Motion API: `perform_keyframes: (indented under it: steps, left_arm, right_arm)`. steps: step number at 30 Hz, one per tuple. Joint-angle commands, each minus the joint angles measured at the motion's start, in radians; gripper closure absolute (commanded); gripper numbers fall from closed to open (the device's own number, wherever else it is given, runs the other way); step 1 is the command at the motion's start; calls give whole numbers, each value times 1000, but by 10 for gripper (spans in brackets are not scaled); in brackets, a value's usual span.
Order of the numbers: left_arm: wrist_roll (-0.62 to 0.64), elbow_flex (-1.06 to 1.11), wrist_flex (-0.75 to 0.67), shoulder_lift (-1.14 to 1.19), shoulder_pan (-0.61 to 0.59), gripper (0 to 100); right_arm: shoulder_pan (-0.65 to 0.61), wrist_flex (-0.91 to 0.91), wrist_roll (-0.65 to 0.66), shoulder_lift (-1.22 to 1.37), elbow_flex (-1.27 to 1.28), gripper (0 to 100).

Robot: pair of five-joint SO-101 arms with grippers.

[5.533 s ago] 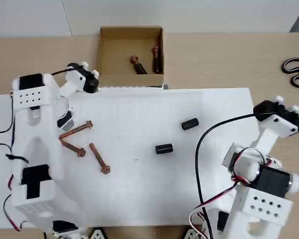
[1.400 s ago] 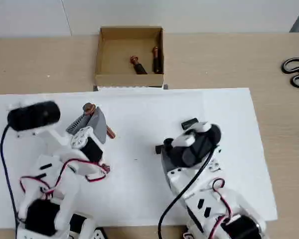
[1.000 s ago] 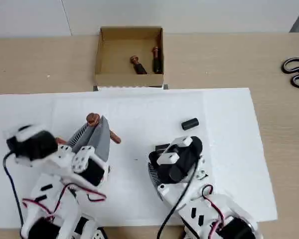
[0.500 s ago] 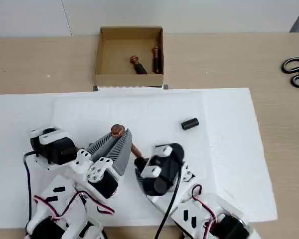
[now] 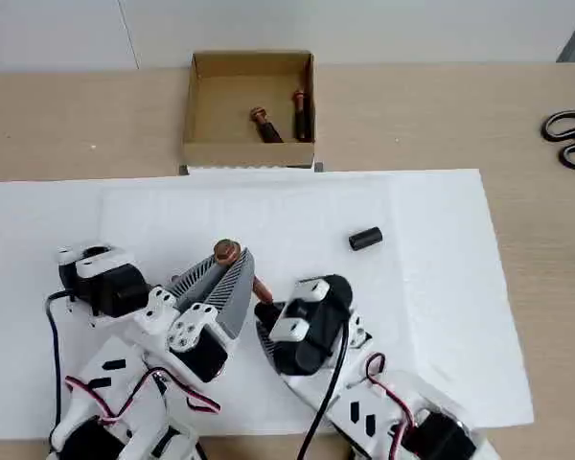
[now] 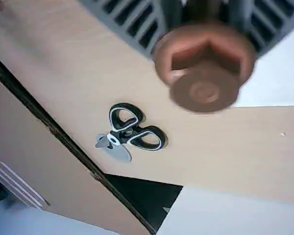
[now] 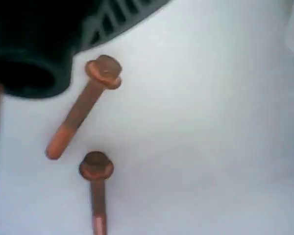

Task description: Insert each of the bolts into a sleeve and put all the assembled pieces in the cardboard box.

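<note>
**Examiner:** What was the state of the left gripper?

**Inspector:** The left gripper (image 5: 234, 263) stood over the near part of the white sheet (image 5: 431, 287). Its jaws were clamped on a copper bolt (image 6: 203, 68), head at the far end, shank slanting toward the other arm.

**Examiner:** And the right?

**Inspector:** The right gripper (image 5: 267, 319) was closed around a black sleeve (image 7: 27, 51), just beside the bolt's tip. The shank met the sleeve's mouth. Whether it had entered could not be told.

**Examiner:** What differed from the earlier record?

**Inspector:** Five and a half seconds before, both arms were drawn back at the sheet's sides, and three bolts and two sleeves lay on the sheet. One of each had since been lifted, and the grippers had come together at the near middle. Over the last half second the right gripper had edged slightly closer to the bolt, while the left had scarcely shifted.

**Examiner:** And the remaining items?

**Inspector:** A loose bolt (image 7: 78, 112) and a second loose bolt (image 7: 96, 196) lay on the sheet, near each other but apart. A second sleeve (image 5: 365, 239) lay well apart from the grippers. The cardboard box (image 5: 249, 153) stood on the table (image 5: 412, 105) beyond the sheet's far edge. It held two assembled pieces (image 5: 264, 126) (image 5: 302, 113), unchanged. Scissors (image 5: 570, 134) lay at the table's edge.
</note>
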Motion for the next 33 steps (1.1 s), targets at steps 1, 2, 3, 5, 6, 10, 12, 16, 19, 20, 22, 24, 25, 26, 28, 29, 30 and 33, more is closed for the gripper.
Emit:
perform_keyframes:
  steps: [1, 2, 3, 5, 6, 10, 12, 16, 19, 20, 22, 24, 25, 26, 28, 29, 30, 33]
  left_arm:
    - [6, -12, -26, -12, 6, 994]
    - [6, -12, -26, -12, 6, 994]
    - [6, -12, -26, -12, 8, 994]
    - [6, -16, -26, -12, 20, 994]
    - [6, -24, -25, -12, 26, 994]
    - [5, -39, 20, -9, 43, 994]
    - [5, -39, 54, -11, 44, 994]
    - [3, -67, 83, -11, 44, 994]
    - [2, -68, 80, -11, 41, 994]
    - [2, -67, 81, -11, 41, 994]
    - [2, -65, 81, -9, 41, 994]
    - [2, -59, 81, -8, 41, 994]
    - [2, -47, 81, -9, 41, 994]
    - [2, -36, 81, -9, 41, 994]
    - [2, -24, 81, -9, 41, 994]
    - [2, -24, 78, -9, 41, 994]
    - [0, -24, 77, -9, 41, 994]
    - [0, -22, 77, -9, 40, 994]
  right_arm:
    - [19, -22, 9, -7, -5, 995]
    - [19, -24, 9, -7, -5, 995]
    - [19, -24, 9, -7, -5, 995]
    - [19, -24, 11, -7, -5, 995]
    - [19, -24, 11, -7, -5, 995]
    - [21, -28, 11, -7, -5, 995]
    - [21, -28, 11, -7, -5, 995]
    - [21, -28, 11, -7, -5, 995]
    - [21, -25, 11, -7, -5, 995]
    - [21, -28, 11, -7, -5, 995]
    - [21, -28, 11, -7, -6, 995]
    - [21, -28, 11, -7, -9, 995]
    - [21, -30, 11, -7, -11, 995]
    - [21, -30, 12, -7, -12, 995]
    - [21, -30, 12, -7, -12, 995]
    - [21, -30, 12, -7, -12, 995]
    - [21, -30, 12, -7, -12, 995]
    - [21, -30, 12, -7, -14, 995]
